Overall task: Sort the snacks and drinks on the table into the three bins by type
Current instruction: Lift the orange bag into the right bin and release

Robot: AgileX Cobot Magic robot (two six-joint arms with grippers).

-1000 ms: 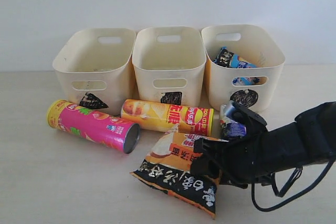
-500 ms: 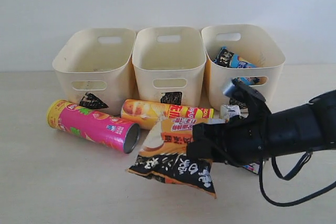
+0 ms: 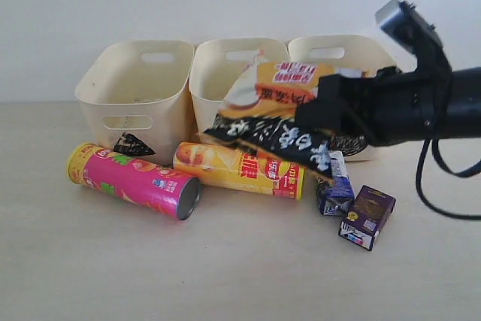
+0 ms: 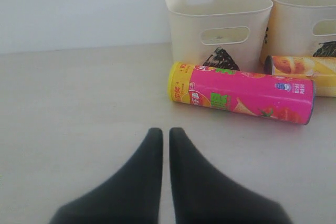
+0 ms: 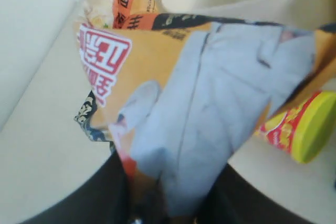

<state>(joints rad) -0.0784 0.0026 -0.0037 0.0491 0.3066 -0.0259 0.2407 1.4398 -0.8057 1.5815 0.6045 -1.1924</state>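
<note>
- The right gripper (image 3: 310, 114) is clamped on one edge of an orange-black snack bag (image 3: 279, 97) and holds it in the air, clear of the table (image 3: 225, 268).
- In the exterior view the bag hangs tilted in front of the middle bin (image 3: 225, 73) and the right bin (image 3: 331, 40), hiding most of their front walls. Whether it touches either bin cannot be told.
- In the right wrist view the crumpled bag (image 5: 157, 77) fills most of the picture, pinched between two dark fingers (image 5: 105, 195).
- The left gripper (image 4: 161, 135) is closed tight on nothing, its two dark fingers pressed side by side, above bare table.
- A magenta chip tube (image 3: 135, 180) lies on its side in front of the left bin (image 3: 101, 103), which bears a black scribbled triangle.
- A yellow-red chip tube (image 3: 240, 169) lies on its side in front of the middle bin, just beside the magenta one.
- A dark blue and white carton (image 3: 333, 187) sits at the yellow-red tube's right end, under the bag's lower corner.
- A dark purple carton (image 3: 367, 217) lies just beside it, nearer the camera.
</note>
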